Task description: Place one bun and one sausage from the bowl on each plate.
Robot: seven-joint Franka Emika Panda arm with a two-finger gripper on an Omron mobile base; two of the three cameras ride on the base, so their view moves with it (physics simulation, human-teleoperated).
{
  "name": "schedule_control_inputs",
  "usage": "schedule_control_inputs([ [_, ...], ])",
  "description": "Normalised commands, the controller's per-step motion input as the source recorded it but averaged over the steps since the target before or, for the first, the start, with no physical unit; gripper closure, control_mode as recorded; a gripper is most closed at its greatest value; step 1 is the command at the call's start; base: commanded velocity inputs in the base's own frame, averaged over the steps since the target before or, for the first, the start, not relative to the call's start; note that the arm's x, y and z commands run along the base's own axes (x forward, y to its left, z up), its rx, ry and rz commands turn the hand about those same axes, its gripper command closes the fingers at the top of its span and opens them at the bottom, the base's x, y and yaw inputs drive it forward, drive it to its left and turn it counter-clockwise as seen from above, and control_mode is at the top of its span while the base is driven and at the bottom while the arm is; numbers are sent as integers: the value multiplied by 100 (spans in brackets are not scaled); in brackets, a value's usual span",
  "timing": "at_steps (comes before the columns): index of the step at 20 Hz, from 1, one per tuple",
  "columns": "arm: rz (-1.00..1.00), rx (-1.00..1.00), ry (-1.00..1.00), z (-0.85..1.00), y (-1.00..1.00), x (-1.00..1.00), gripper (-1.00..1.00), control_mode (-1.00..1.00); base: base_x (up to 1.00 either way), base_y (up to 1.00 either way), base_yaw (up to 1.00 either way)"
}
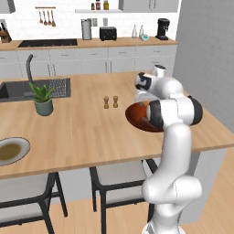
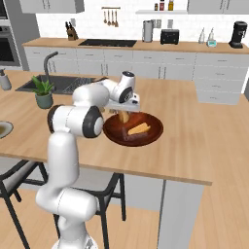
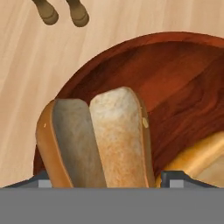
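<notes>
The dark reddish-brown wooden bowl sits near the right end of the island counter. My gripper hangs over the bowl's left part. Its fingers sit on either side of a split golden-tan bun, which stands nearly upright under the hand with its lower end in the bowl. A second bun lies in the bowl beside it. Something dark lies in front of that second bun; it may be a sausage. The pale grey plate with an olive centre lies far left on the counter.
Two small brown shakers stand on the counter left of the bowl. A potted plant and a sink are further left. Stools stand under the counter's near edge.
</notes>
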Motion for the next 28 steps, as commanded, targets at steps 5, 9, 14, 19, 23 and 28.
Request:
schedule_control_inputs([
  [5,-21,0,0,0,29,-100,100,-100,0,0,0],
  [9,-25,0,0,0,11,-80,100,-100,0,0,0],
  [14,-26,0,0,14,8,-34,100,-100,0,0,0],
  [19,-13,0,4,41,26,-29,100,-100,0,0,0],
  [23,-1,-1,0,37,23,-28,100,-100,0,0,0],
  [28,0,0,0,9,5,-5,100,100,-22,17,0],
])
